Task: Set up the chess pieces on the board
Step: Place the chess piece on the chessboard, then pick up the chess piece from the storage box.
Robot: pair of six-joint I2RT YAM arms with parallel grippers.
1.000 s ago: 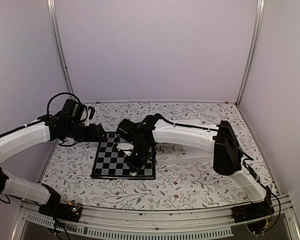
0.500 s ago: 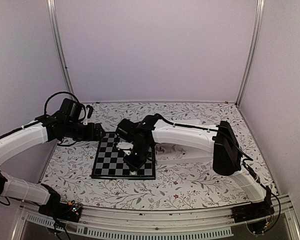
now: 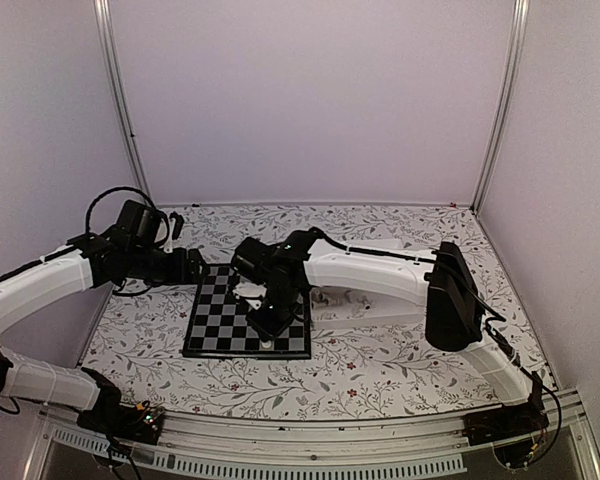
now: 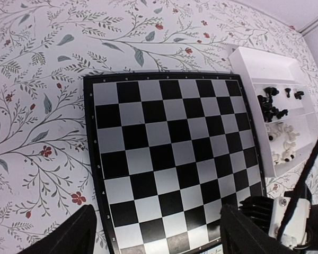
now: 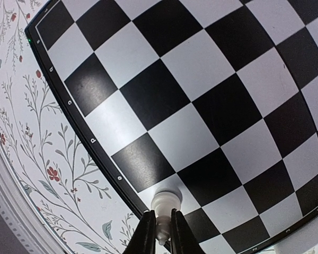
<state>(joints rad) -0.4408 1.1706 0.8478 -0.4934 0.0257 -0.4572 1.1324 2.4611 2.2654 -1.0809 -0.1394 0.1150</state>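
Your white piece [image 5: 166,201] stands on a pale square in the board's [image 5: 212,79] near-edge row, rt of middle. Other chess pieces [image 4: 273,106], blk & wht, lie in the white tray [image 4: 259,61] off the board's rt edge. Right gripper [image 5: 161,219] reaches down over the board, pinching the piece's top. Left gripper [image 4: 158,211] hangs near the far-left corner, spread wide, holding nothing.

Board [image 4: 164,153] flat on bench [image 4: 37,79]. One white piece [image 5: 166,202] upright on pale edge square. Other black pieces [image 4: 272,106] and white pieces [image 4: 284,135] loose in tray [image 4: 259,61].
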